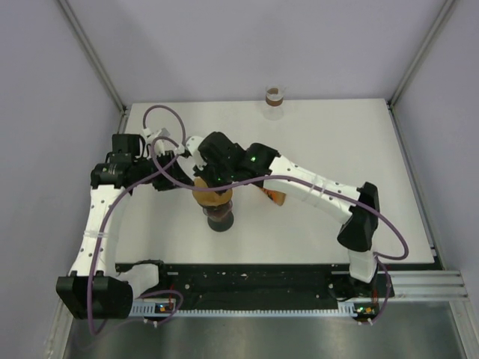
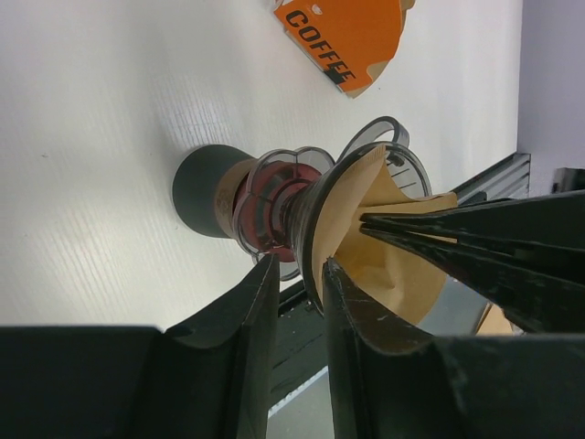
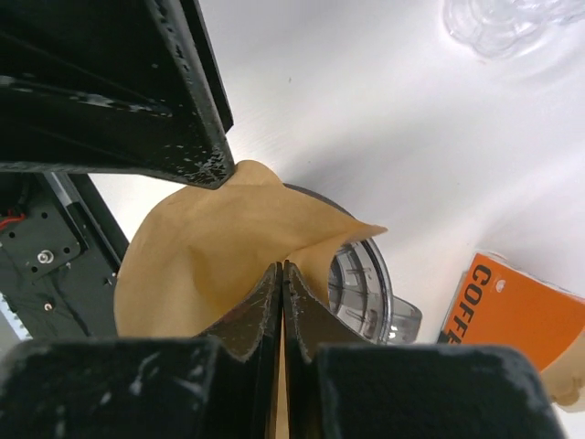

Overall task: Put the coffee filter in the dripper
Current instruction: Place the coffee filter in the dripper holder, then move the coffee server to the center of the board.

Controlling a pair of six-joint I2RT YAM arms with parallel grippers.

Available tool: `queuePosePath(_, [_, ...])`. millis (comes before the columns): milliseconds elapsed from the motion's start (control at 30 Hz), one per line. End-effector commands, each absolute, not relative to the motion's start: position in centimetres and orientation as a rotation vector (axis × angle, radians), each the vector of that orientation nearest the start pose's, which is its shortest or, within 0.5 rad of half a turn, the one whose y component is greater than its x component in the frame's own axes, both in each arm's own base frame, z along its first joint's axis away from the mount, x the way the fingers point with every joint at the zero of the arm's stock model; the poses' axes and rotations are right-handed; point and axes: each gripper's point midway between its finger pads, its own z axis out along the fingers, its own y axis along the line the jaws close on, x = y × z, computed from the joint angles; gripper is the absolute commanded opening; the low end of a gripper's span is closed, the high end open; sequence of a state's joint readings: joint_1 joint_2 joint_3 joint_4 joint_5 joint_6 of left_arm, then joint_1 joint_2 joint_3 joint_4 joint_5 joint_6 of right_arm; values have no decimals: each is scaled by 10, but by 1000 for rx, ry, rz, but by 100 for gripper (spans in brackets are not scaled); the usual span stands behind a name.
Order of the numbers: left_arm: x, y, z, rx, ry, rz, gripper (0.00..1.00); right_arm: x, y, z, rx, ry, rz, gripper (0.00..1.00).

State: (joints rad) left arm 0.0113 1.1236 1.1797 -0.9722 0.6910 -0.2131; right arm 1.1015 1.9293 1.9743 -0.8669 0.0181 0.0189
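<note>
We're over the white table [image 1: 359, 149], and both arms, left arm [image 1: 93, 224] and right arm [image 1: 322, 194], meet at its front left part above one tall stack. That stack is the clear dripper [image 2: 407, 169] on a dark base [image 1: 219, 218], and it looks top-heavy to us.

The orange pack [image 2: 343, 37] lies on the table just beside the stack. A small cup [image 1: 275, 97] stands well apart at the far edge.

Now the brown filter [image 3: 210, 247]. It sits in the mouth of the dripper, creased inward, with one corner poking past the rim. We judge it to be in, but not seated.

The right gripper [image 3: 281, 279] has its fingers pressed together on a fold of the paper. The left gripper [image 2: 300, 293] straddles the dripper's rim with a narrow gap, one finger outside and one over the paper. We can't tell whether it actually bites.

For a clean finish, we want that fold pushed down toward the centre of the cone until the paper walls lie against the plastic. Then we open the right fingers slowly and lift straight up, so the paper doesn't come away with them. The left side should steady the rim throughout, because a sideways nudge could tip the stack.
</note>
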Motion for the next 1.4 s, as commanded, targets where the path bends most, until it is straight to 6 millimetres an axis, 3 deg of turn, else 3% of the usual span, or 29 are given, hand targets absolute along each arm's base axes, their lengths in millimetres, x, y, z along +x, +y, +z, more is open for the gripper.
queuePosePath(0, [241, -117, 252, 84, 2372, -930, 32, 221, 441, 290, -1168, 1936, 603, 2])
queuePosePath(200, [243, -117, 257, 91, 2359, -923, 37, 216, 434, 305, -1166, 1901, 619, 4])
queuePosePath(333, [246, -114, 267, 113, 2339, -885, 48, 213, 430, 314, -1193, 1854, 620, 5])
queuePosePath(533, [251, -106, 279, 129, 2320, -808, 65, 183, 438, 331, -1319, 1674, 709, 11])
queuePosePath(667, [258, -96, 288, 120, 2307, -714, 73, 151, 451, 340, -1456, 1491, 673, 21])
queuePosePath(733, [264, -86, 292, 80, 2303, -645, 77, 131, 464, 330, -1566, 1399, 617, 26])
queuePosePath(833, [275, -61, 298, 21, 2284, -486, 83, 108, 478, 297, -1765, 1262, 471, 34])
queuePosePath(933, [281, -40, 299, -27, 2266, -370, 88, 108, 478, 272, -1856, 1242, 322, 38])
queuePosePath(1033, [278, -40, 294, -26, 2276, -390, 88, 107, 474, 267, -1851, 1290, 326, 38])
queuePosePath(1167, [278, -42, 276, -42, 2316, -419, 88, 83, 466, 271, -1866, 1261, 482, 40])
queuePosePath(1267, [280, -43, 268, -50, 2325, -441, 88, 72, 455, 288, -1819, 1245, 585, 42])
queuePosePath(1367, [281, -44, 262, -56, 2339, -457, 88, 72, 439, 297, -1716, 1270, 668, 45])
